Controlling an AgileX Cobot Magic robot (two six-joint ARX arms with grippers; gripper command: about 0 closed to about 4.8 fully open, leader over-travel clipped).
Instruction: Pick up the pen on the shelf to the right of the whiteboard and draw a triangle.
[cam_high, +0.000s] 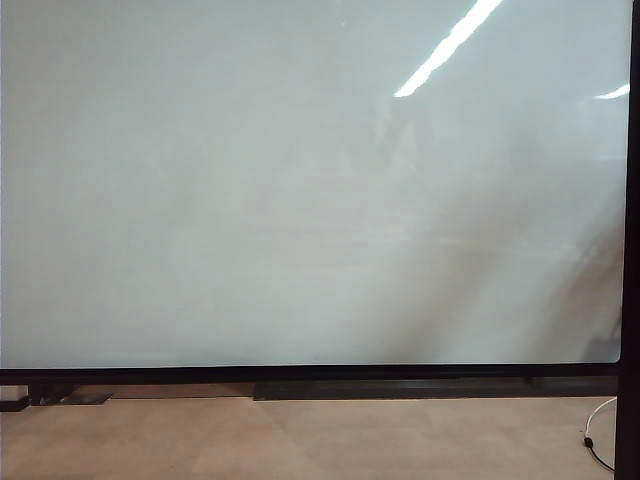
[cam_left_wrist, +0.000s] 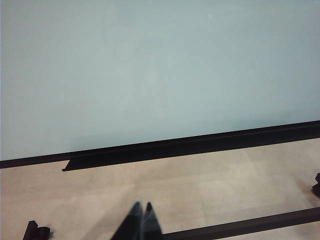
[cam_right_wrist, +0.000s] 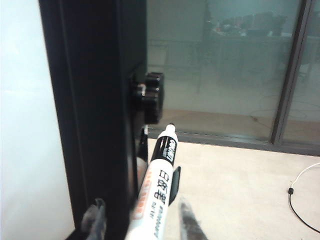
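Observation:
The whiteboard (cam_high: 300, 200) fills the exterior view, pale and glossy, with no drawn line that I can see; neither gripper shows there. In the right wrist view the pen (cam_right_wrist: 161, 175), white-barrelled with a black upper part and printed lettering, stands tilted beside the board's black side frame (cam_right_wrist: 95, 110). My right gripper (cam_right_wrist: 141, 204) is open, one blurred fingertip on each side of the pen with a gap on both sides. My left gripper (cam_left_wrist: 142, 207) is shut, empty, hanging low over the floor in front of the whiteboard (cam_left_wrist: 150, 75).
A black knob (cam_right_wrist: 151, 97) sticks out of the side frame just beyond the pen. A black tray rail (cam_high: 430, 388) runs under the board's lower edge. A white cable (cam_high: 597, 435) lies on the floor at the right. Glass partitions (cam_right_wrist: 225, 65) stand behind.

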